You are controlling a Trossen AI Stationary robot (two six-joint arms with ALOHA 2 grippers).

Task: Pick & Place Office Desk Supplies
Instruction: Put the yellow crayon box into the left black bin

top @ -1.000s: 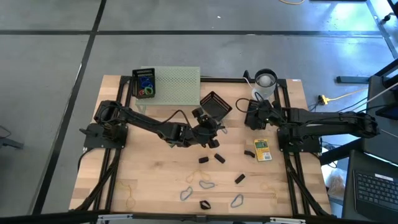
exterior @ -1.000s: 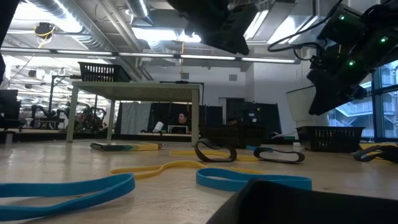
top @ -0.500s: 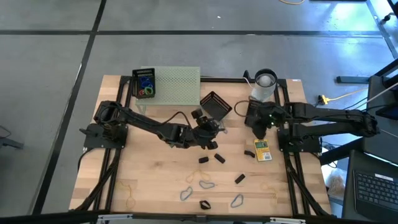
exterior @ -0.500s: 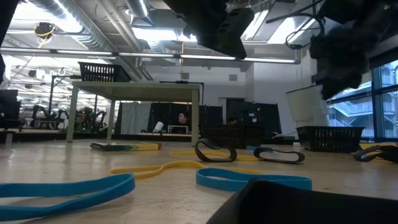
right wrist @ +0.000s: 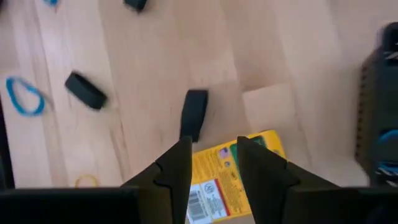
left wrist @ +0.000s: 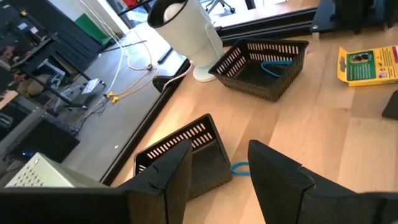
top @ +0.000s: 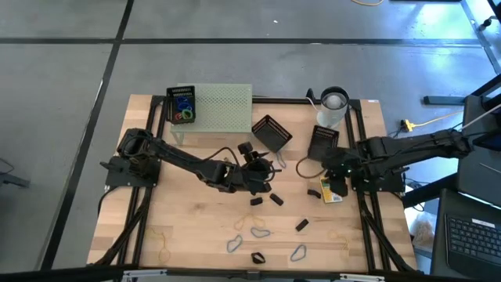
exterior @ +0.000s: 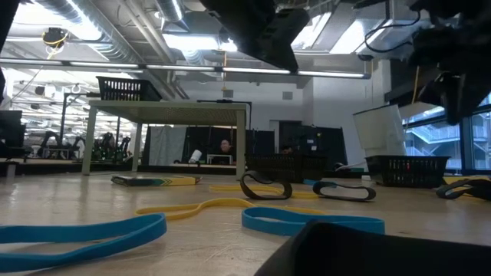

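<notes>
A yellow-green crayon box (top: 331, 191) lies flat on the table at the right. My right gripper (top: 337, 178) hangs over it, open and pointing down. In the right wrist view the box (right wrist: 225, 180) shows between and below its fingers, which stand clear of it. A black rubber band lies just beyond the box. My left gripper (top: 255, 174) stands open at mid-table, nothing between its fingers (left wrist: 221, 174). Ahead of it lie a small blue loop (left wrist: 240, 167) and a tilted black basket (left wrist: 186, 152). Black and blue rubber bands (top: 260, 232) lie toward the near edge.
A second black basket (top: 322, 142) holding a blue loop (left wrist: 277, 63) stands beside the white cup (top: 333, 106) at the far right. The pale green stand (top: 219, 106) at the far left carries a small basket of coloured loops (top: 182, 104). Thin rubber bands (top: 165, 251) lie near the front edge.
My right gripper has swung from the basket beside the cup toward the table's near edge. It has tipped to point down and now hangs over the crayon box. The basket it covered shows bare. My left gripper has drifted slightly toward the near edge.
</notes>
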